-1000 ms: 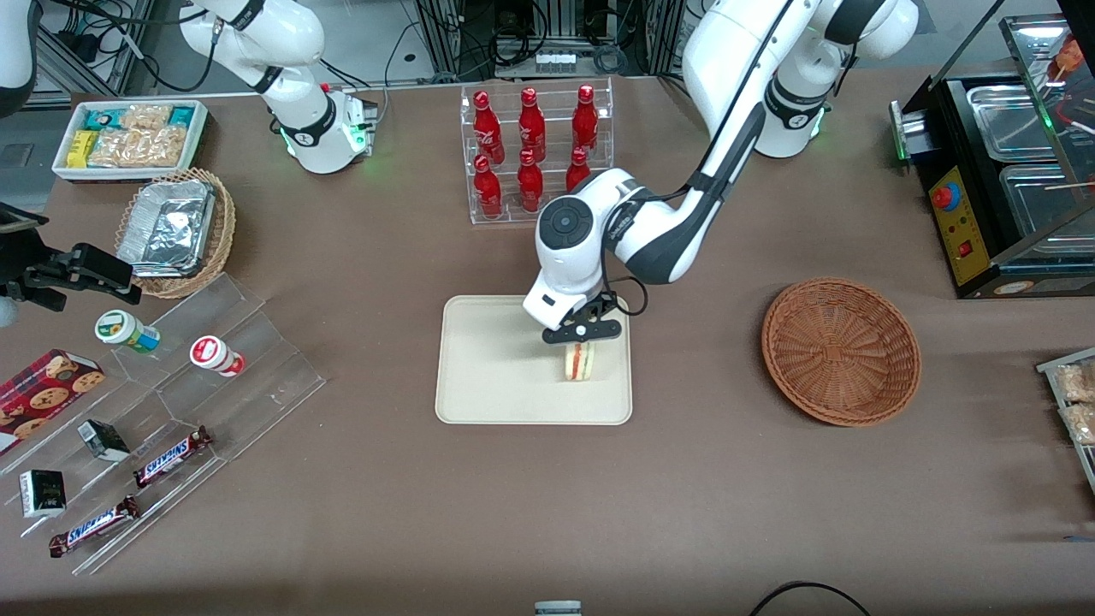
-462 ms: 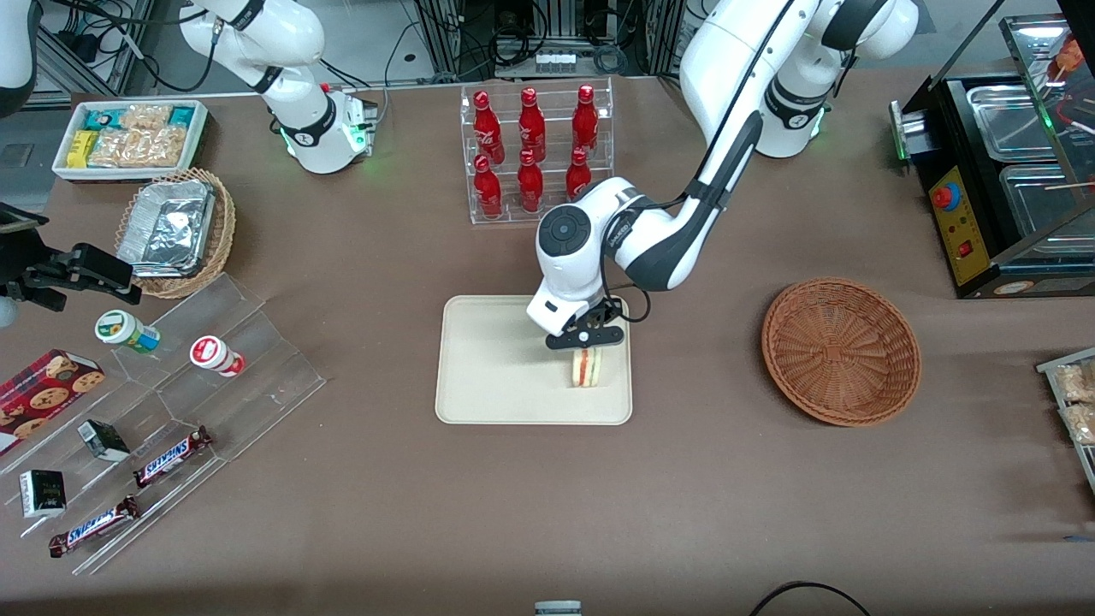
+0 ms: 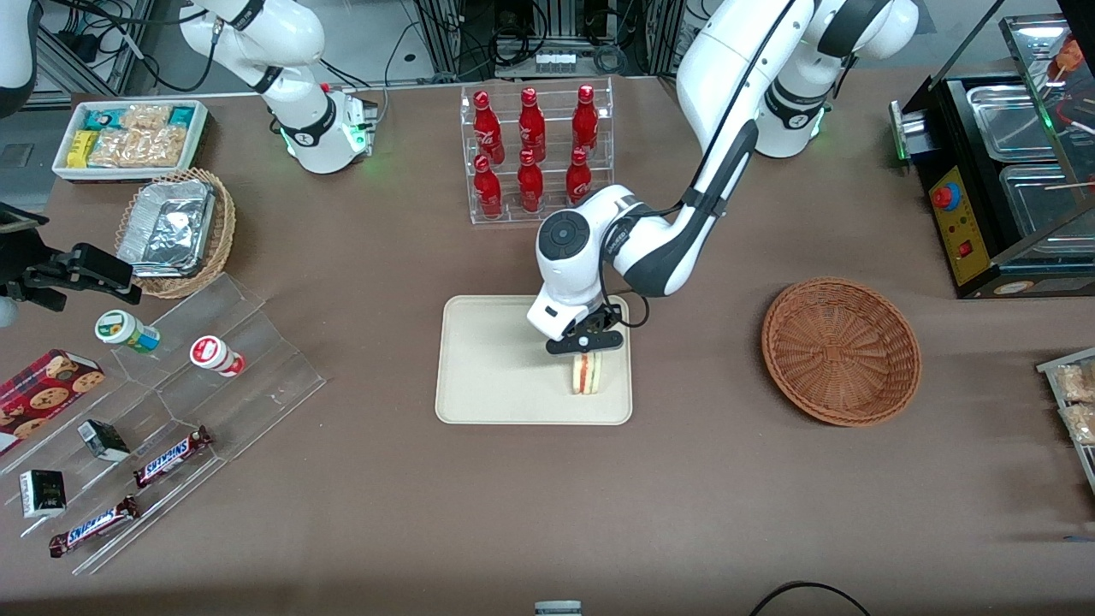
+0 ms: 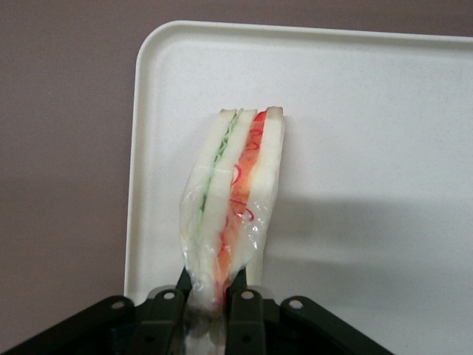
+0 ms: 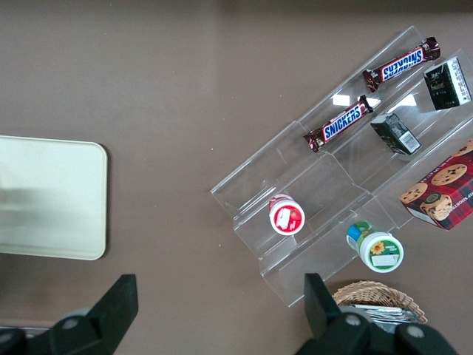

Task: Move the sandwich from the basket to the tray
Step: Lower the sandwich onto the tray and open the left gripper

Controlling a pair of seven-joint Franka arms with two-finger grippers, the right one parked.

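Left wrist view: the wrapped sandwich (image 4: 233, 200) is clamped (upright) by the gripper (image 4: 212, 299) on the tray (image 4: 369, 111).

Sandwich (image 4: 235, 194): pale white bread, green stripe + red-orange stripe along cut edge, clear glossy wrap. Tray (image 3: 488, 359): plain cream-beige. Basket (image 3: 841, 350): reddish-brown woven wicker. Gripper (image 4: 212, 296): black, over tray, pinching sandwich. Table (image 3: 547, 496): dull brown. 6 bottles (image 3: 530, 150): red.
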